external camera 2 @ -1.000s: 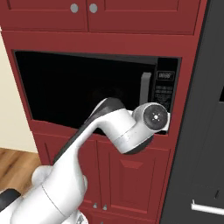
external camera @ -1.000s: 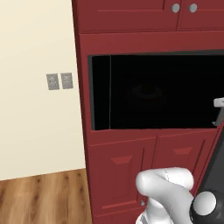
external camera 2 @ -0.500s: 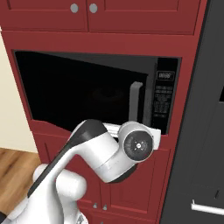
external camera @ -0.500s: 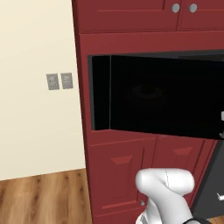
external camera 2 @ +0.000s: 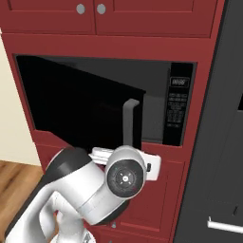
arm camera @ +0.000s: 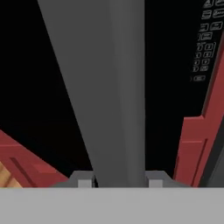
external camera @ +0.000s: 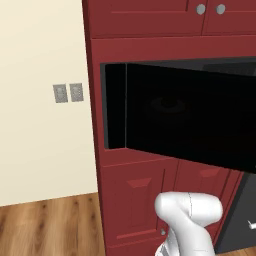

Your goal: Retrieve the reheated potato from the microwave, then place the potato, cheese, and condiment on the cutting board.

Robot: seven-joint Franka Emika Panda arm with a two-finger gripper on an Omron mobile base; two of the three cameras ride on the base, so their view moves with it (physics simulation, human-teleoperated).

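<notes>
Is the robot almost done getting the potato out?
Not nearly. The microwave door is partly open, and the gripper is shut on its grey handle, opening it. The potato isn't out yet, and nothing has gone on the cutting board.

I can make out no readable text. The microwave (external camera 2: 118, 109) carries a control panel (external camera 2: 177, 110) at 3 o'clock of its door, with a small display at the panel's 12 o'clock and rows of pale button markings below, all too small and blurred for me to read.
</notes>
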